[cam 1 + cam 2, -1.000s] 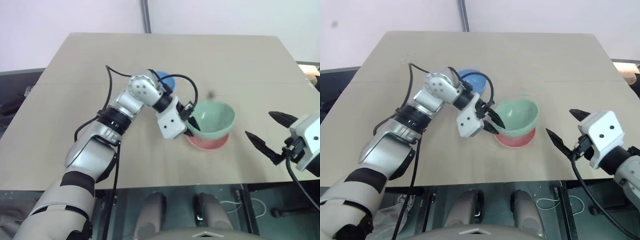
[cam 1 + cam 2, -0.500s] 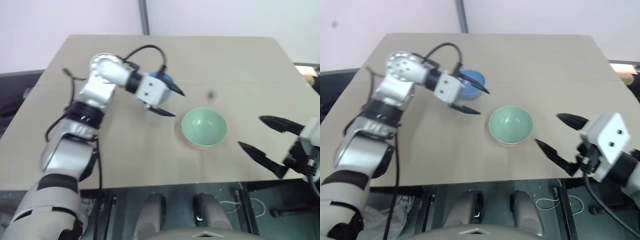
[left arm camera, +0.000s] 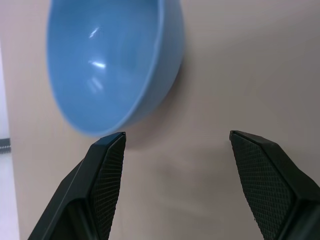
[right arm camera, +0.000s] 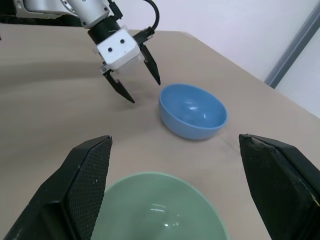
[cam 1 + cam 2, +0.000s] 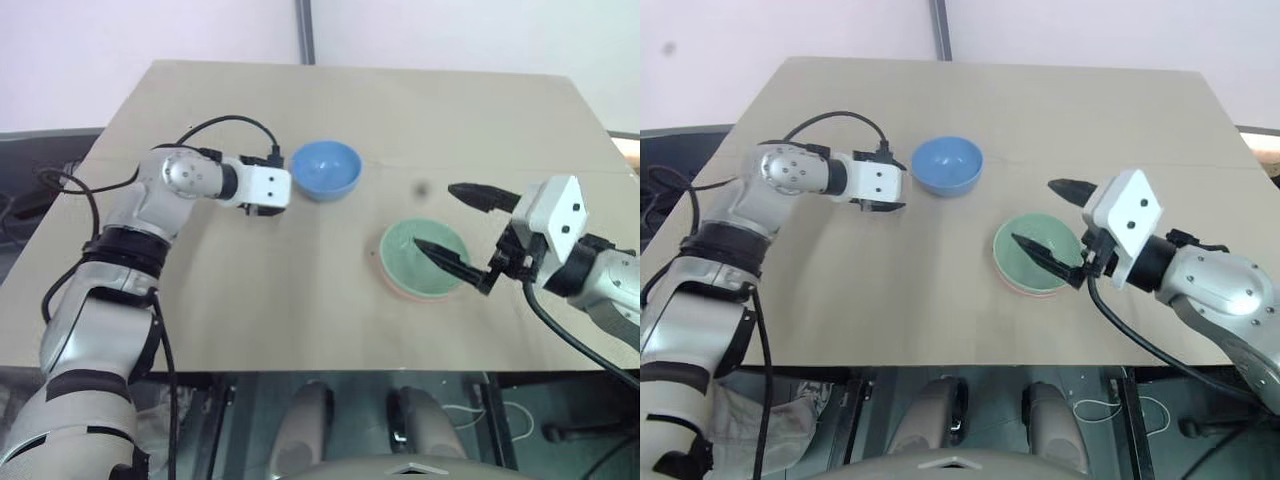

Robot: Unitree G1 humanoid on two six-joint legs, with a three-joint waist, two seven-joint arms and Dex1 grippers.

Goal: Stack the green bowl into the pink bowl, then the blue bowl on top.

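Left gripper (image 5: 268, 192) released, empty, just beside blue bowl (image 5: 325, 168) on table (image 5: 480, 120). Next — straddle near rim, one finger inside, clamp firm, lift level. Green bowl (image 5: 424, 258) nested in pink bowl (image 5: 400, 291). Right gripper (image 5: 462, 233) spread wide above it — could block drop.

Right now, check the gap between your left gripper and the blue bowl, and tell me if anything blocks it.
Nothing visible blocks it. The left gripper sits open just beside the blue bowl, with bare table between them. The right gripper hangs open over the green bowl, nested in the pink bowl, where the blue one must go.
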